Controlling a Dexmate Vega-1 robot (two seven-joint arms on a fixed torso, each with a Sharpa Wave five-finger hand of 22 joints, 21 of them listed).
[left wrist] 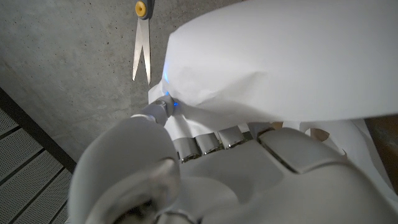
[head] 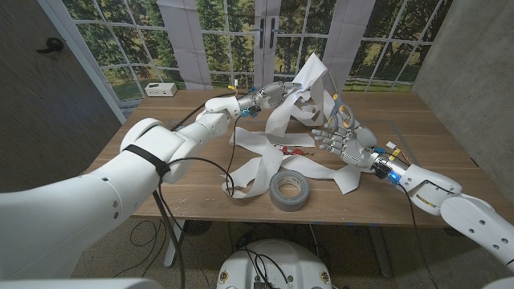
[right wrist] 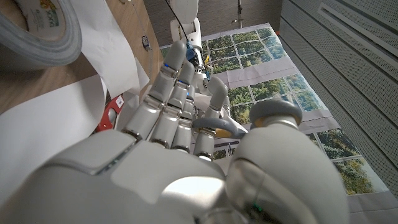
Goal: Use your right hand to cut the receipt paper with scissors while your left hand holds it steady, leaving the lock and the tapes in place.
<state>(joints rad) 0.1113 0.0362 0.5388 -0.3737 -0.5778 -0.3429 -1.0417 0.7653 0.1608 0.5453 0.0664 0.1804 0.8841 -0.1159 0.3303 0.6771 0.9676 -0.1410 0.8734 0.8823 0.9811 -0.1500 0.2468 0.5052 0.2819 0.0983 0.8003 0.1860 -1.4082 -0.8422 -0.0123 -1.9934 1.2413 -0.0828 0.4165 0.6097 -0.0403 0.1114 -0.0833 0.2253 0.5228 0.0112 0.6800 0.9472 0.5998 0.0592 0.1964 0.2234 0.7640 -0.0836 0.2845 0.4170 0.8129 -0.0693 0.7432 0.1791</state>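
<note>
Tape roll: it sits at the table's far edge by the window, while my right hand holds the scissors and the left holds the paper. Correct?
Not quite. The head view shows the grey tape roll close to the near edge of the table, not the far one. The rest holds: the right hand holds the scissors, and the left hand holds the paper.

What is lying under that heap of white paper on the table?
A red-handled object peeks out from under the receipt paper, resting on the wooden table. The paper covers most of it, so what it is cannot be told.
</note>
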